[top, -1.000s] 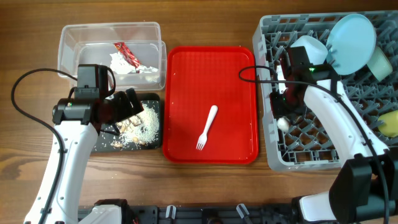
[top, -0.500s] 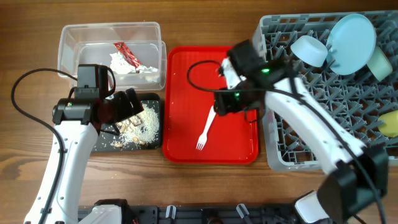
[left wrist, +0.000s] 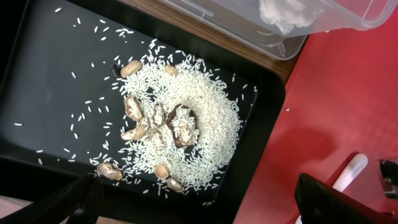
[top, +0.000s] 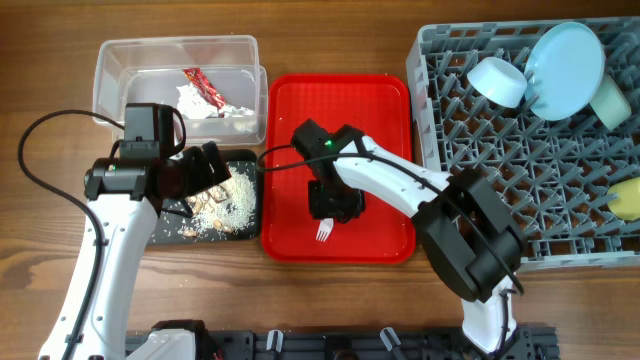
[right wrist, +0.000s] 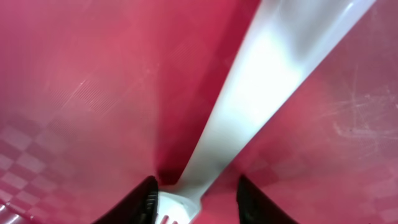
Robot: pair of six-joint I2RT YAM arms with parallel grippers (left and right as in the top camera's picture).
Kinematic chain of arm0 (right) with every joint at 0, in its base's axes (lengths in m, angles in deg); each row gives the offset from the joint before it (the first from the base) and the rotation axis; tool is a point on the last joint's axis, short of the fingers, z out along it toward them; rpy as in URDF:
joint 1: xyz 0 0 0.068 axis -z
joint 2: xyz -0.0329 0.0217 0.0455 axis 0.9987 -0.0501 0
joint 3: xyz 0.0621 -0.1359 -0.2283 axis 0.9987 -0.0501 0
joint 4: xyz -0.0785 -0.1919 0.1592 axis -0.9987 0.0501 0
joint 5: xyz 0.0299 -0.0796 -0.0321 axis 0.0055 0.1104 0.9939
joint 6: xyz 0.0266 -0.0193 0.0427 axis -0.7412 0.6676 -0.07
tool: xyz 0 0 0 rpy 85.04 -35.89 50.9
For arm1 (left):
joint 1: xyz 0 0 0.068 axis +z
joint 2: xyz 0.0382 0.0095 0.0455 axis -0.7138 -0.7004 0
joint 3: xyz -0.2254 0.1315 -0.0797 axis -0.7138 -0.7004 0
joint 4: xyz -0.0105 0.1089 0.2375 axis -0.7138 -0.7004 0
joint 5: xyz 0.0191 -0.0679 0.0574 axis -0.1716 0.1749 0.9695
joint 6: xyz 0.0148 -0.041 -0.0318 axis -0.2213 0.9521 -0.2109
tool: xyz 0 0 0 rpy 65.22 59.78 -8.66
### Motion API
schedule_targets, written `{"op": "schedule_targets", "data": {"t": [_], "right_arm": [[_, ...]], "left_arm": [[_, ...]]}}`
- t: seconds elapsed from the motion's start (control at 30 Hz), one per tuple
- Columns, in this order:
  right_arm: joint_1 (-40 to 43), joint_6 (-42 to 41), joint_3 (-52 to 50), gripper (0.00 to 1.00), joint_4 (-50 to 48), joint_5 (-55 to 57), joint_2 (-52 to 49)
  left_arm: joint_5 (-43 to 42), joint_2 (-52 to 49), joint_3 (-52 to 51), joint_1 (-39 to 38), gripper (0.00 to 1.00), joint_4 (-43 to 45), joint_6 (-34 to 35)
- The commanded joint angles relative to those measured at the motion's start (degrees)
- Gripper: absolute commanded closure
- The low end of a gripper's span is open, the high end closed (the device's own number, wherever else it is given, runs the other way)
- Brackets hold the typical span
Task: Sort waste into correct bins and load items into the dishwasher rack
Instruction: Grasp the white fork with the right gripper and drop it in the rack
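Down on the red tray (top: 290, 110), the right gripper (right wrist: 198, 200) has its fingers (right wrist: 144, 199) spread, one on each side of the narrow neck of the white fork (right wrist: 267, 93), with a gap of red showing at each side. From overhead only the fork's tines stick out beneath that gripper, pointing toward the tray's near edge. Off to the robot's left, the left gripper (left wrist: 205, 208) hangs with its jaws wide apart above the black tray (left wrist: 37, 74), where the food scraps (left wrist: 177, 124) lie heaped as rice grains and shell pieces. Beyond the black tray stands the clear tub (top: 110, 60), holding the red wrapper (top: 203, 88) and the white tissue (top: 195, 103). At the far right the dishwasher rack (top: 520, 200) carries the pale blue bowl (top: 497, 80), the pale blue plate (top: 565, 55) and the mint-green bowl (top: 610, 100) along its far side, with the yellow cup (top: 627, 198) at its right edge.
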Motion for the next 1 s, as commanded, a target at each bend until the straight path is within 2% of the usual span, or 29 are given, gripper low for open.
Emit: {"op": "schedule_targets", "data": {"t": [0.0,0.03,0.13,0.27,0.33,0.5,0.63,0.73,0.83,0.97], "right_arm": [[0.0,-2.3,-0.5,0.7,-0.9,3.5,-1.9],[0.0,-2.3,-0.5,0.78,-0.7,3.6,-1.9],[0.1,-2.6,-0.5,0.81,-0.2,4.6,-1.9],[0.8,-2.6,-0.5,0.93,0.2,4.5,-1.8],[1.2,-0.3,-0.5,0.96,0.3,3.8,-1.7],[5.1,6.2,2.5,0.96,4.9,4.8,4.6],[14.4,18.9,5.2,0.96,6.8,5.9,19.5],[25.2,26.3,5.2,0.92,8.0,7.6,27.2],[33.3,32.9,3.9,0.93,11.0,7.6,26.3],[37.9,33.5,-0.8,0.94,10.2,7.7,21.8]], "left_arm": [[0.8,0.0,0.0,0.3,0.0,0.1,0.7],[0.8,0.0,0.0,0.3,0.0,0.1,0.7],[0.8,0.0,0.0,0.3,0.0,0.1,0.7],[0.8,0.0,0.0,0.3,0.0,0.1,0.7],[0.8,0.0,0.0,0.3,0.0,0.1,0.7],[0.8,0.0,0.0,0.3,0.0,0.1,0.7],[0.8,0.0,0.0,0.3,0.0,0.2,0.7],[0.8,0.0,0.0,0.3,0.0,0.2,0.8],[0.8,0.0,0.0,0.3,0.0,0.1,0.8],[0.8,0.0,0.0,0.3,0.0,0.1,0.8]]}}
